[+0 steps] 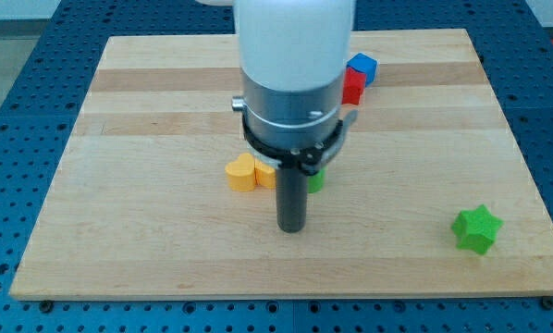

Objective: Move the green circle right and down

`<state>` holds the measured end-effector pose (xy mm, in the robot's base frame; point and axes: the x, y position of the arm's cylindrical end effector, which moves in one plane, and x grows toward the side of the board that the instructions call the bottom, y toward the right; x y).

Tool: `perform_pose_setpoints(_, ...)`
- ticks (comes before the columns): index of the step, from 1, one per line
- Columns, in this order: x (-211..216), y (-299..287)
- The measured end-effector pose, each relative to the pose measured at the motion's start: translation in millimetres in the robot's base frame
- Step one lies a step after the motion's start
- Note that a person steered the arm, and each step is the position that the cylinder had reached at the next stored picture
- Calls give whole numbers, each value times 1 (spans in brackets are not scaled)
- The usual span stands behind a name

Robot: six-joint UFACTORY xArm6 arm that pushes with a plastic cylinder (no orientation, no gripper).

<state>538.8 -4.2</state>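
Observation:
The green circle (316, 178) shows only as a small green sliver behind the rod, right of centre on the wooden board (165, 250); most of it is hidden by the arm. My tip (292, 228) rests on the board just below and slightly left of that green sliver. A yellow heart block (242, 173) and an orange block (265, 172) lie side by side just left of the rod.
A green star block (476, 228) sits near the view's bottom right. A red block (352, 86) and a blue block (362, 67) stand together near the view's top, right of the arm. The arm's wide body (292, 83) hides the board's upper middle.

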Motion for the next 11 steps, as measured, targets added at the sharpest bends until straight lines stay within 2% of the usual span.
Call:
perform_pose_setpoints(4,-79,-1)
perform_pose_setpoints(9,-75,111)
perform_pose_setpoints(11,-57,112)
